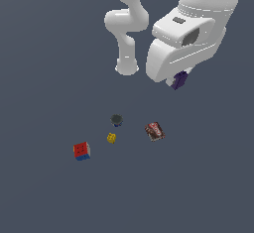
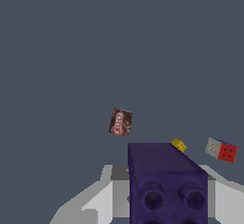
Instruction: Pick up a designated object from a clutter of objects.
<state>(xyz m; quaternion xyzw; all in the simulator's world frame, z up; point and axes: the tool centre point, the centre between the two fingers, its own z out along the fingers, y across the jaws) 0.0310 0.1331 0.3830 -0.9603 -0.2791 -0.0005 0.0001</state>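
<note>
Purple brick (image 2: 167,182) is clamped in my end effector (image 1: 179,80), lifted well clear of the bench (image 1: 44,78); the fingers are closed against its sides. Below the end effector I see the rest of the clutter: brown-red packet (image 1: 155,131), yellow block (image 1: 111,138), dark round piece (image 1: 116,120), puzzle cube (image 1: 82,151) farthest off.
</note>
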